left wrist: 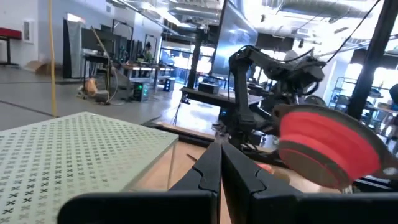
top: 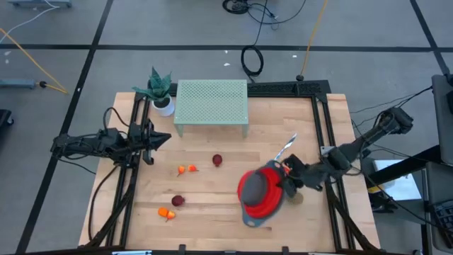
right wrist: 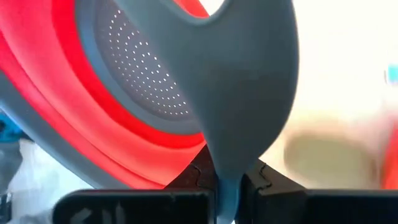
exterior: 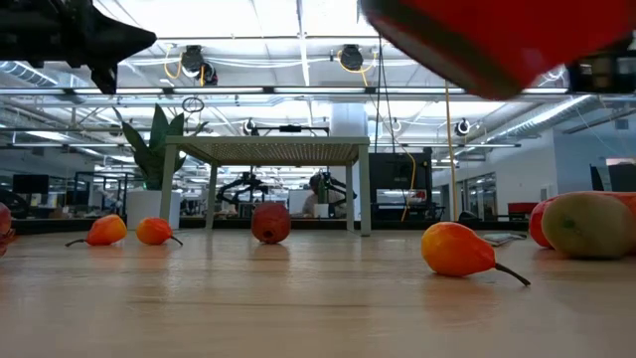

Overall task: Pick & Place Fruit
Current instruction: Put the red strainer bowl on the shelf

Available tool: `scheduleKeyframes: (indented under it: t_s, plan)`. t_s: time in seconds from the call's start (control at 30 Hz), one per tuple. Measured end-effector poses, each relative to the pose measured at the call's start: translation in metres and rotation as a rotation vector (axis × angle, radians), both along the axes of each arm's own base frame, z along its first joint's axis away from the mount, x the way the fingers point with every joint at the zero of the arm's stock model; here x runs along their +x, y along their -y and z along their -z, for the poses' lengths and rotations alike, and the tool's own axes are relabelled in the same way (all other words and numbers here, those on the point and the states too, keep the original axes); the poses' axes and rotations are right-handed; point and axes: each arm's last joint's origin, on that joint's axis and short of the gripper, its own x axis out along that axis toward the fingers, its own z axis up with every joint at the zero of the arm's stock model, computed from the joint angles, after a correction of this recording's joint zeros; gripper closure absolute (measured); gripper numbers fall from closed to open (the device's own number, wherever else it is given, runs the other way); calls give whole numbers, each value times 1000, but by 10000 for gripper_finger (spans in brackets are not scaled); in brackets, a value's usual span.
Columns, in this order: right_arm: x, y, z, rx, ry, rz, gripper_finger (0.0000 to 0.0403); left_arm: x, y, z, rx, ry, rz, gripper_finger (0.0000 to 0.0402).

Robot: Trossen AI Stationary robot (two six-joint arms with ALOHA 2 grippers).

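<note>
Right end effector (top: 291,185), pinched on the grey rim of the red bowl (top: 259,193) at lower right, holds it tilted; next, set it level for fruit (top: 217,160).

1. Left arm (top: 99,142): dark, matte black links seen, slim jointed build.
2. Right arm (top: 368,142): same black finish; bulkier rounded joint housing seen near the elbow.
3. Left gripper (left wrist: 219,180): two black flat fingers, notched inner edges.
4. Right gripper (right wrist: 227,180): black fingers, same notched profile.
</note>
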Motion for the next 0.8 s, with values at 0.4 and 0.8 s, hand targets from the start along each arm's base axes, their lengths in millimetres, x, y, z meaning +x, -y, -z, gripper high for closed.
scheduleKeyframes:
  t_s: [0.4,0.8]
  plan:
    - [27,47,-12,-168,172,118,397,0,3,-3,-41,43,114,392]
    - [41,61,1,-223,108,191,397,3,2,-6,-221,89,93,388]
